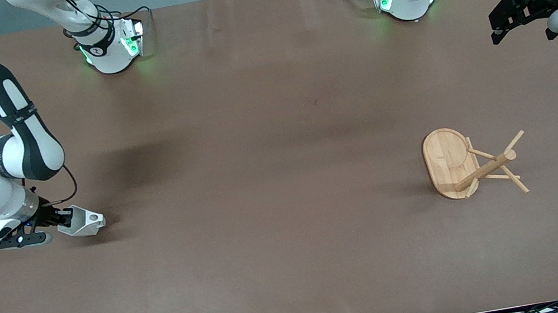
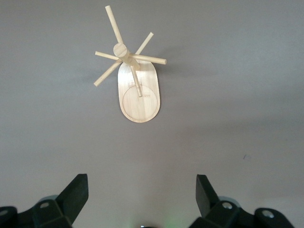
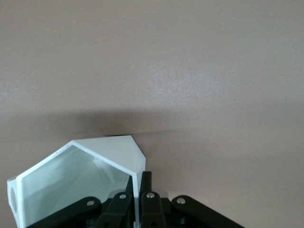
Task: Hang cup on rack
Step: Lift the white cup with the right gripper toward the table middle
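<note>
White jointed arms, black bands and cables, green-lit bases, black tools

even overhead light; soft shadows; sharp focus

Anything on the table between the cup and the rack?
Nothing: in the front view only bare table lies between the cup and the rack.
</note>
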You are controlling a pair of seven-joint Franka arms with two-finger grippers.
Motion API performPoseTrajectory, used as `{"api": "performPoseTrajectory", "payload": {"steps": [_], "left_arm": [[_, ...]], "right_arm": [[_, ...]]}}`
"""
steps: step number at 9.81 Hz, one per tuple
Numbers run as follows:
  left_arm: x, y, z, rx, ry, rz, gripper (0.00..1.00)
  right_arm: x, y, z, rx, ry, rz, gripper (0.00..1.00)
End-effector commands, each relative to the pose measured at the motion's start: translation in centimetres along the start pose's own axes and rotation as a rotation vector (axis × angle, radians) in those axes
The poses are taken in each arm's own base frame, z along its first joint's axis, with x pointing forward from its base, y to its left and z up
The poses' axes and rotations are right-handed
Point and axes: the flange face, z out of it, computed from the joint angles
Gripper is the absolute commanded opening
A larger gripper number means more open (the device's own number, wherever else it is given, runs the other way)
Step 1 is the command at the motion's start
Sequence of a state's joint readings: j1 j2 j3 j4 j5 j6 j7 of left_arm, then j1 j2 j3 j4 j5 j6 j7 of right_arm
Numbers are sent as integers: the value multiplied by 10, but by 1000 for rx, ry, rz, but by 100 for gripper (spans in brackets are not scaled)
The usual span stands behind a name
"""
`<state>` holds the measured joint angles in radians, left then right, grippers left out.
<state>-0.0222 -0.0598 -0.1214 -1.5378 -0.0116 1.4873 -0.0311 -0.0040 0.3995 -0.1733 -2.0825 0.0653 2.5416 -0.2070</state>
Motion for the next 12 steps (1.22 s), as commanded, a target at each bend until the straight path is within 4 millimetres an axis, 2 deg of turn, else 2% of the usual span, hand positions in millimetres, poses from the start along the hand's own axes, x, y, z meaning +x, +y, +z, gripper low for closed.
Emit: {"api": "performPoseTrajectory", "payload": {"steps": [1,3,4,6,8,9,10,12], "left_arm": [[5,-1,10,-15,-37,7,100],[5,-1,9,-15,-34,1,100],[5,-2,9,-12,-34,-3,100],[5,1,6,0,-28,-1,100],[5,0,6,2,-27,-5,100],[5,-1,6,3,-27,-7,100],[5,-1,6,4,-27,-6,100],[5,1,5,4,-27,1,100]], "right_arm": [[22,-14,-37,43,-81,-49,1],[63,-46,-129,197,-182,-50,1],[69,-57,-153,289,-191,-46,1],[65,-106,-160,408,-250,-114,1],[57,-191,-164,680,-285,-145,1],[54,-227,-170,816,-299,-128,0],[52,-262,-167,978,-324,-97,0],[40,-324,-169,1161,-379,-71,0]]}}
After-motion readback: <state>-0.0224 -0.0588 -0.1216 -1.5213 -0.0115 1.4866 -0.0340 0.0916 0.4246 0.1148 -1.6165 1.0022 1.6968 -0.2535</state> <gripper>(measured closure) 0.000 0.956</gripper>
